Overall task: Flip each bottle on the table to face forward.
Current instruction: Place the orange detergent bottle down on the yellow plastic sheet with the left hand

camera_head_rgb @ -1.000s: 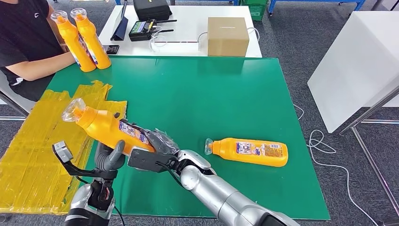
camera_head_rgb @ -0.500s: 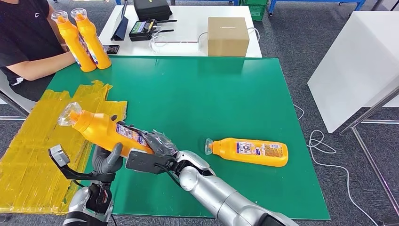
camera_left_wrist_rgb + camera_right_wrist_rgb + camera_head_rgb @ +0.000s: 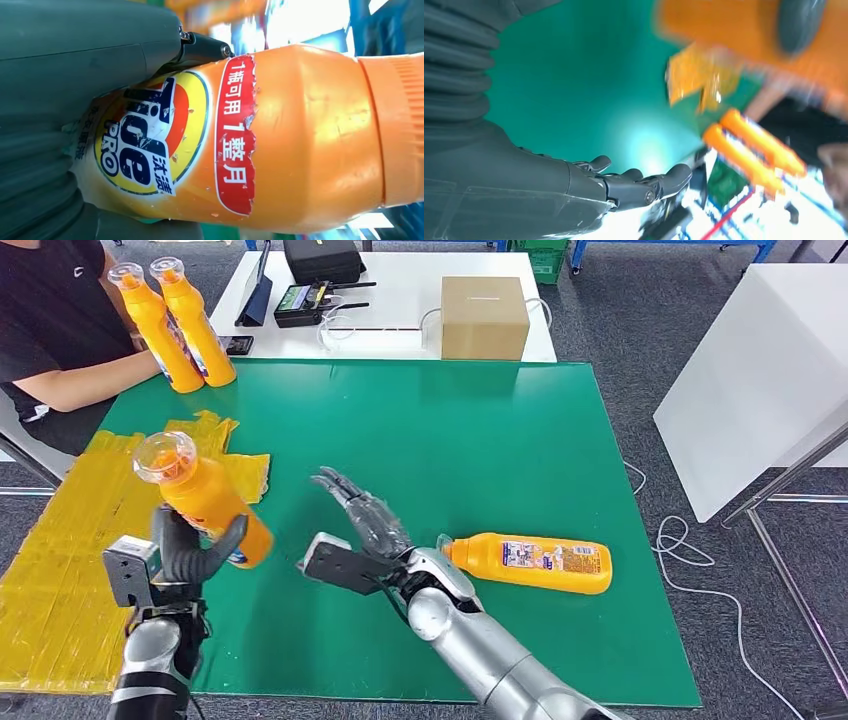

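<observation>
Four orange bottles show in the head view. One, the held bottle (image 3: 205, 498), is gripped by the left hand (image 3: 185, 552) above the counter's (image 3: 450, 430) near left corner, over the edge of the yellow taped sheet (image 3: 70, 540); the fingers (image 3: 228, 536) are clamped round its lower body, and its clear cap tilts up toward the camera. The left wrist view shows its front label against the thumb. The right hand (image 3: 362, 512) hovers beside it with fingers spread apart, holding nothing. Just right of that hand, the lying bottle (image 3: 530, 562) rests on its side near the counter's front edge, cap pointing left. Two upright bottles (image 3: 175, 325) stand at the far left corner, next to a seated person (image 3: 50, 330).
</observation>
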